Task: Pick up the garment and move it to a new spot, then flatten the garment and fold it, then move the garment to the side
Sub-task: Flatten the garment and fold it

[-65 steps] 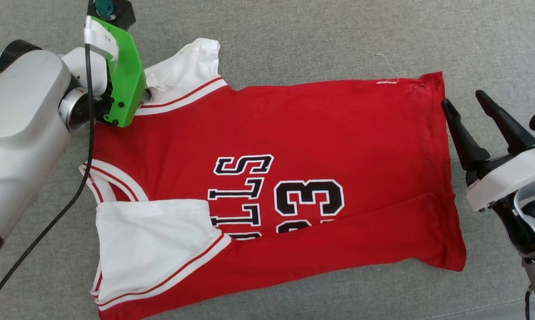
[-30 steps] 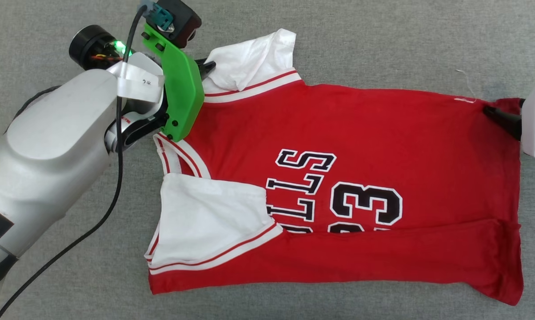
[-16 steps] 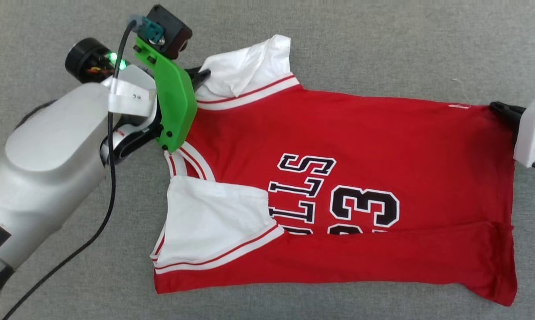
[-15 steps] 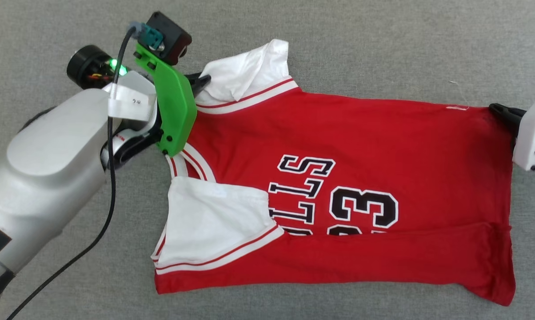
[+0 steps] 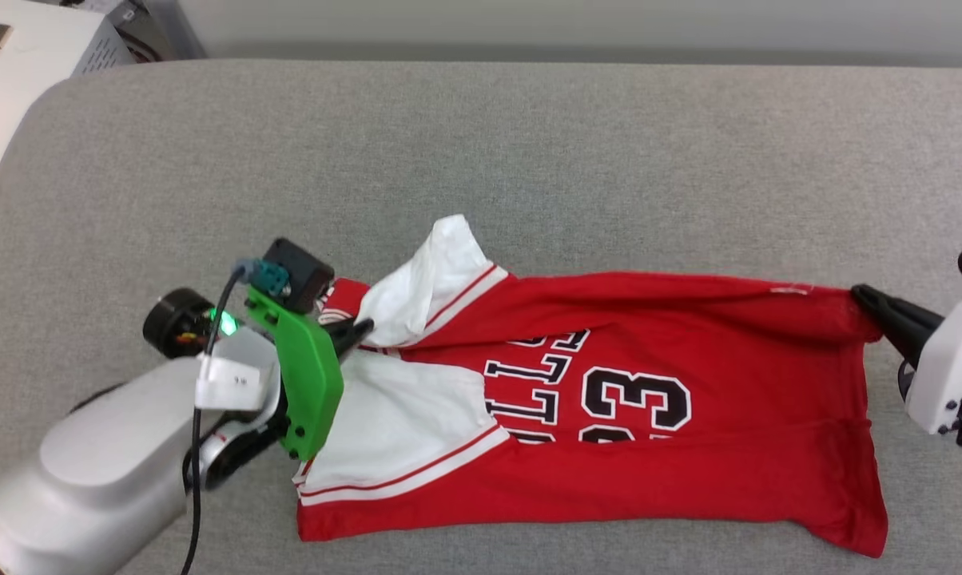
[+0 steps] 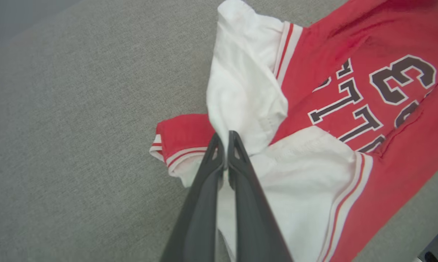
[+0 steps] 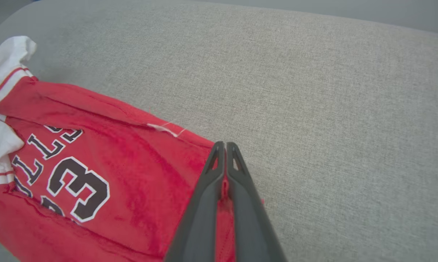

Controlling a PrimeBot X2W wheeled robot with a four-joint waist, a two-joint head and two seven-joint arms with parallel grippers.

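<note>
On the grey fabric-covered bench [image 5: 529, 160]: red jersey-style garment [image 5: 737, 447] w/ white short sleeves, laid lengthwise, collar end toward robot's L, hem toward its R.
Bench, wrist views: same grey weave beside L jaws [image 6: 77, 127] & beyond R jaws [image 7: 331, 91].
Print: black white-outlined lettering & no. 23 [image 5: 637, 399], face up; near long edge of garment folded over the front, hiding lower part of print.
Near sleeve [image 5: 401, 423]: white, red-white striped trim, flat on the front.
Far sleeve [image 5: 437, 271]: white, bunched, peaked upward.
L gripper [image 5: 367, 326]: jaws pressed together, pinching white cloth at base of far sleeve, next to the collar (L wrist view: gripper [image 6: 224, 136], garment [image 6: 397, 145]).
R gripper [image 5: 860, 297]: jaws pressed together, pinching far hem corner, red cloth (R wrist view: gripper [image 7: 224, 145], garment [image 7: 150, 171]).
Far edge: runs between the two grippers; long crease just below it; appears raised off bench at both pinched ends.
L wrist: bright green plastic bracket [image 5: 309, 391] carrying small black camera box [image 5: 293, 275].
</note>
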